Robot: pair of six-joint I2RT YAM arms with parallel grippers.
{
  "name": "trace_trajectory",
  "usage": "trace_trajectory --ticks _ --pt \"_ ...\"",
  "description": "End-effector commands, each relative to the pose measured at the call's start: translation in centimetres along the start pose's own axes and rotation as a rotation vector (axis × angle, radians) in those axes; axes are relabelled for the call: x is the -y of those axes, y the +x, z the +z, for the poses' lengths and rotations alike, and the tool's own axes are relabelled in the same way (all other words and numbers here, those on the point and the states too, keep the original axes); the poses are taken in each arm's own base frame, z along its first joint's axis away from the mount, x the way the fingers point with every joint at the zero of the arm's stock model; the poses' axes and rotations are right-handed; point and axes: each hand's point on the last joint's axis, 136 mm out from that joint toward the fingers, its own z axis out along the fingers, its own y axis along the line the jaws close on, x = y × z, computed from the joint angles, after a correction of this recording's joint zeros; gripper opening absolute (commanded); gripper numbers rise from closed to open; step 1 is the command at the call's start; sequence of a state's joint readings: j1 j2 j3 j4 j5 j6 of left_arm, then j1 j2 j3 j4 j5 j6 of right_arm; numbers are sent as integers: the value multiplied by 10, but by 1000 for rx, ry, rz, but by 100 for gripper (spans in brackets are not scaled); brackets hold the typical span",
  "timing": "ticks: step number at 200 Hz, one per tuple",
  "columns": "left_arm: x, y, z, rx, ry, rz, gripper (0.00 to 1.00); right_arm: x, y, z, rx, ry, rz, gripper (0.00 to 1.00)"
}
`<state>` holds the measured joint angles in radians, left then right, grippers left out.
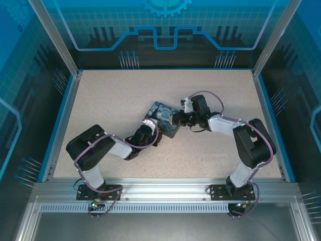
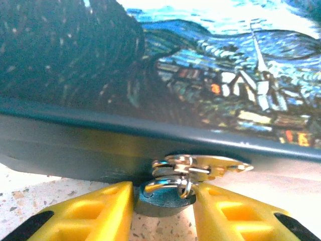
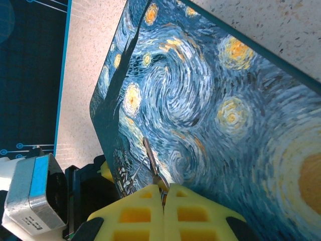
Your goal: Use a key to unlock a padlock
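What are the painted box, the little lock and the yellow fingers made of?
The box looks like painted tin: glossy print, thin folded rim. The lock seems metal: shiny silver rings, dull grey-blue body. The yellow fingers look like matte moulded plastic with hollow pockets.

The right gripper [image 3: 164, 193] has its yellow fingers [image 3: 135, 213] pressed together on the key [image 3: 150, 160], whose thin dark shaft juts out over the starry-night tin [image 3: 215, 110]. The tin lies on the speckled table [image 3: 85, 75]; the other arm's wrist [image 3: 35, 196] shows at lower left.

Padlock [image 2: 164, 197] hanging from tin's hasp
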<state>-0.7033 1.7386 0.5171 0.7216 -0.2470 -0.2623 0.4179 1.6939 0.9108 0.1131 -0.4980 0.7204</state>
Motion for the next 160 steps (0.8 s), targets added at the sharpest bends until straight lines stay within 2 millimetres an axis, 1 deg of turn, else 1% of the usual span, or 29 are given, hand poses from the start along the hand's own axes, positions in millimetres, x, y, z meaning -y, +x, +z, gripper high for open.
trace_trajectory --ticks 1,26,42,44,46,61,79,103,122,139,160 --pt "10 -20 -6 5 11 -14 36 -4 -4 -14 35 14 -56 0" --pt "15 -28 -15 -31 4 -60 36 -21 -15 -35 106 18 -139 0" --pt "19 -34 -21 -57 3 -105 35 -32 -23 -52 155 23 -196 0" --pt "19 -34 -22 -61 3 -109 35 -27 -16 -52 143 34 -193 0" --pt "19 -34 -22 -67 0 -117 35 -26 -14 -53 142 38 -196 0" --pt "22 -40 -28 -97 -6 -164 33 -24 -8 -64 151 66 -231 0" --pt "26 -41 -34 -129 0 -193 31 -18 3 -76 157 101 -257 0" --pt "20 -35 -33 -139 -25 -180 33 -5 18 -79 146 132 -248 0" --pt "16 -26 -27 -134 -31 -145 37 0 22 -77 141 129 -240 0" --pt "16 -19 -22 -118 -15 -141 44 -4 21 -75 139 117 -242 0" --pt "20 -19 -19 -86 19 -132 54 -15 15 -71 129 80 -246 0"
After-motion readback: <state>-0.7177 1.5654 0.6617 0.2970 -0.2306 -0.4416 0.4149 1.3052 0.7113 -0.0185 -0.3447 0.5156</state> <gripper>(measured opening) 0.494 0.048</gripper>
